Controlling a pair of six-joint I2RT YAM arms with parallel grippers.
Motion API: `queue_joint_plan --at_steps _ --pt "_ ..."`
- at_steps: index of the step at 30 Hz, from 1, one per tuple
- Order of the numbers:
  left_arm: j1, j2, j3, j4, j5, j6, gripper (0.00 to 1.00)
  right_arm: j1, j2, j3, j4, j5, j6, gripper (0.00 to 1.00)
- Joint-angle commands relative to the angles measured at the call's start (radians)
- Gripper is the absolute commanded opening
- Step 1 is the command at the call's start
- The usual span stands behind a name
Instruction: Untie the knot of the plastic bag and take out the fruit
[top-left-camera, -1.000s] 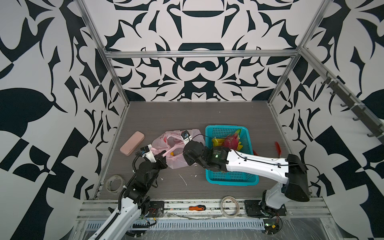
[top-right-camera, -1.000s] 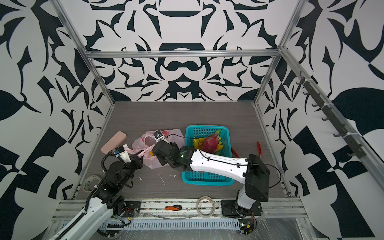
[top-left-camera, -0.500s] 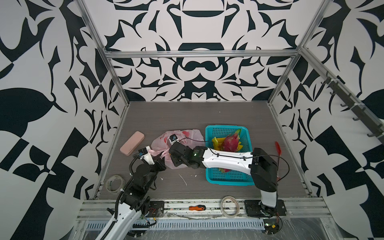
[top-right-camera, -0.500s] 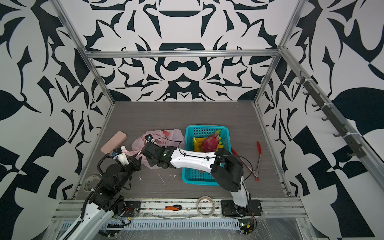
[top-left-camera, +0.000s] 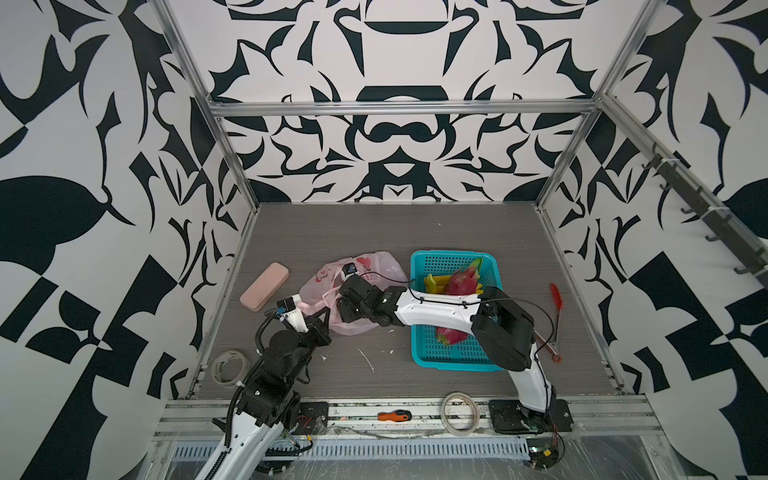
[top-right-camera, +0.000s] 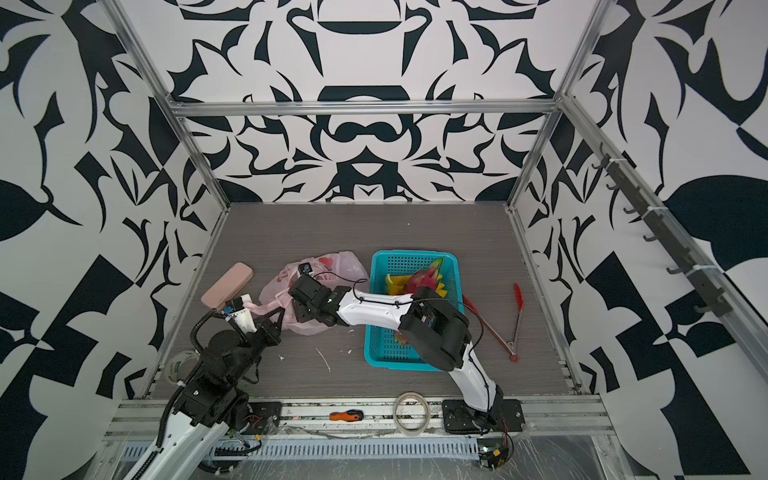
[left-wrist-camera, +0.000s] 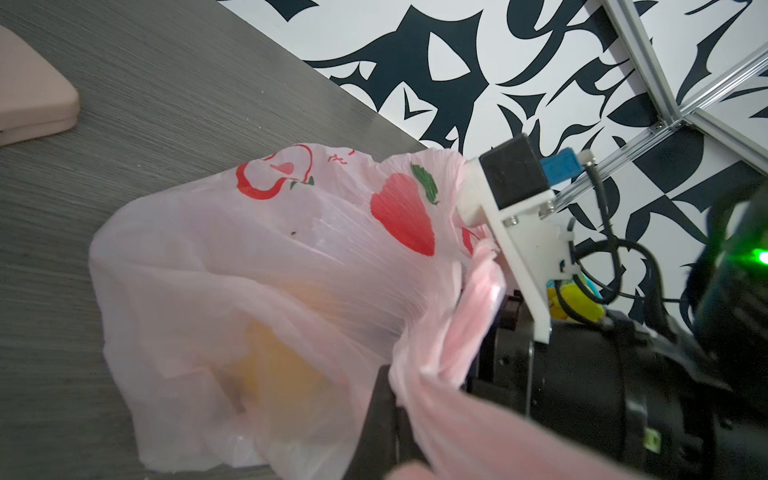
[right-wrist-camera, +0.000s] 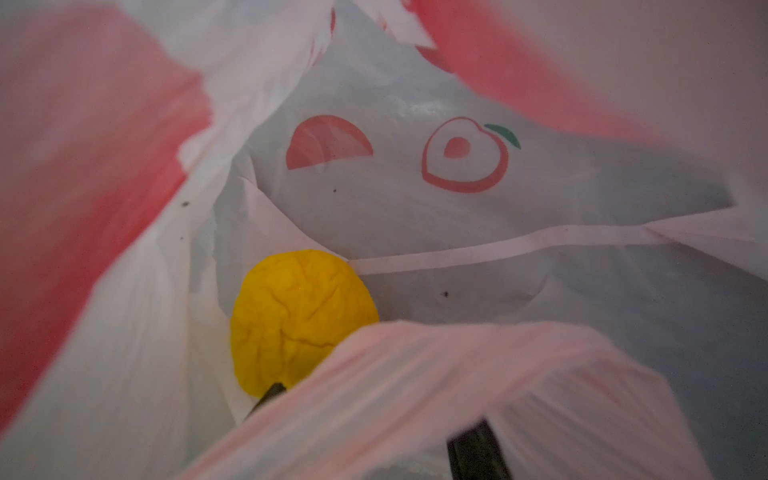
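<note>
The pale-pink plastic bag (top-left-camera: 365, 270) (top-right-camera: 332, 268) lies on the table left of the teal basket (top-left-camera: 453, 257). My left gripper (top-left-camera: 321, 321) (left-wrist-camera: 397, 419) is shut on one of its loop handles (left-wrist-camera: 449, 357), pulled taut. My right gripper (top-left-camera: 345, 312) (right-wrist-camera: 370, 428) reaches in through the bag's mouth, open, with a fold of the bag (right-wrist-camera: 415, 208) draped across its fingers. Just ahead of it inside lies a small round yellow-orange fruit (right-wrist-camera: 299, 316). The knot is out of view. In the basket lie bananas (top-left-camera: 432, 283) and two dragon fruits (top-left-camera: 463, 280) (top-left-camera: 449, 334).
A pink case (top-left-camera: 264, 286) lies left of the bag. Red tongs (top-left-camera: 556, 299) lie right of the basket. Tape rolls (top-left-camera: 229, 368) (top-left-camera: 459, 413) and an orange-handled screwdriver (top-left-camera: 394, 414) sit along the front edge. Patterned walls close in three sides.
My right gripper has moved left into the bag's mouth and its jaws have spread wider; that arm's elbow swung over the basket. The left gripper keeps its hold on the handle.
</note>
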Motion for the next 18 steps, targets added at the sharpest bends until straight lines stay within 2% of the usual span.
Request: queue_joint_plan --at_steps 1,8,18 --pt "-0.003 0.001 0.041 0.014 0.018 0.018 0.0 -0.009 -0.021 0.02 0.065 -0.07 0.021 0.7" --pt "-0.003 0.049 0.052 0.062 0.039 0.031 0.0 -0.022 -0.009 0.029 0.073 -0.141 0.022 0.81" --pt "-0.003 0.072 0.064 0.071 0.045 0.032 0.0 -0.032 0.005 0.038 0.09 -0.196 0.026 0.84"
